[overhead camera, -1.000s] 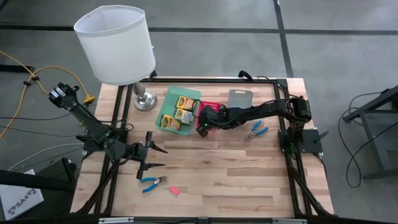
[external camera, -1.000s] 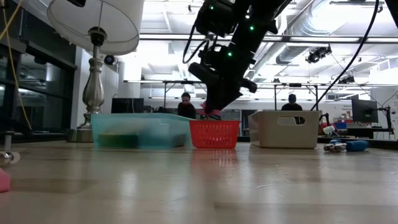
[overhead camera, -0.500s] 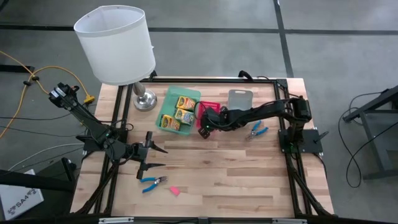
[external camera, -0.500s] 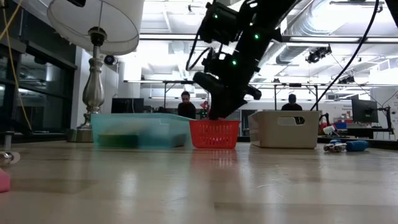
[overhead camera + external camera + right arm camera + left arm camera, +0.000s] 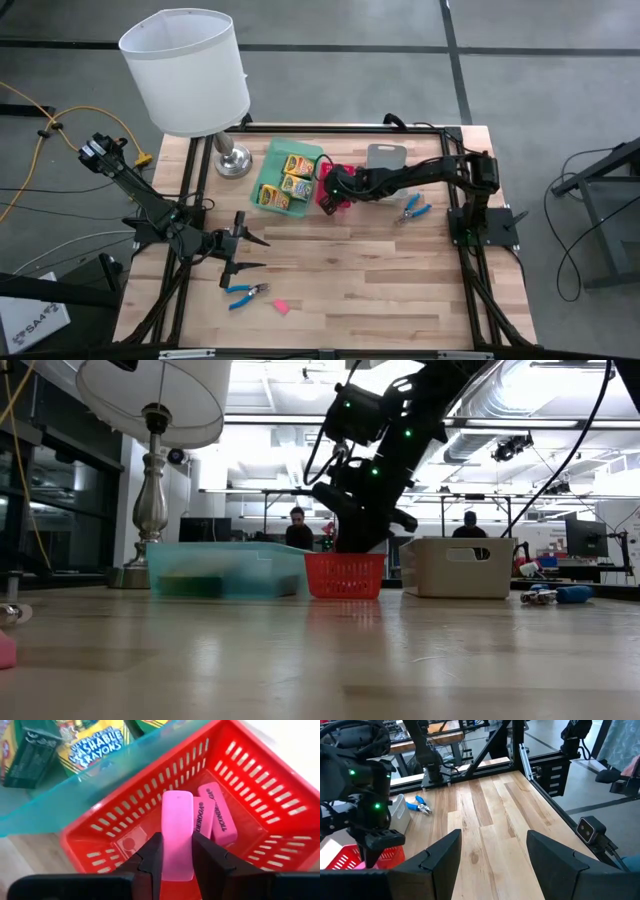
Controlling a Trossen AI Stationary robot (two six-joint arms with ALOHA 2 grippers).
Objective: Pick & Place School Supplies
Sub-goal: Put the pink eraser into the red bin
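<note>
My right gripper (image 5: pixel 177 842) is shut on a pink eraser (image 5: pixel 177 815) just above the red basket (image 5: pixel 250 785), where two more pink erasers (image 5: pixel 212 817) lie on the bottom. The high view shows this gripper (image 5: pixel 332 190) at the basket (image 5: pixel 340 168), beside the green tray (image 5: pixel 268 165) with three crayon boxes (image 5: pixel 294 185). One pair of blue-handled pliers (image 5: pixel 412 208) lies near the right arm, another (image 5: pixel 245 293) near the front left beside a loose pink eraser (image 5: pixel 280 307). My left gripper (image 5: pixel 250 252) hangs open at the left, over bare wood. My right gripper pinches the eraser's two long sides (image 5: pixel 176 862) between its two fingers, at the end nearest the wrist. The fingers slant down from the table's right side and lie along the eraser. The eraser sticks out past the fingertips, clear of the basket's floor.
A grey tray (image 5: pixel 386 157) stands right of the basket at the far edge. A lamp with a white shade (image 5: pixel 187 70) rises at the far left, its base (image 5: pixel 233 160) beside the green tray. The table's middle and near right are bare wood.
My right gripper has sunk toward the red basket and shifted a little toward the far edge, carrying the pink eraser with it; its fingers now reach down to the basket's rim in the low view.
</note>
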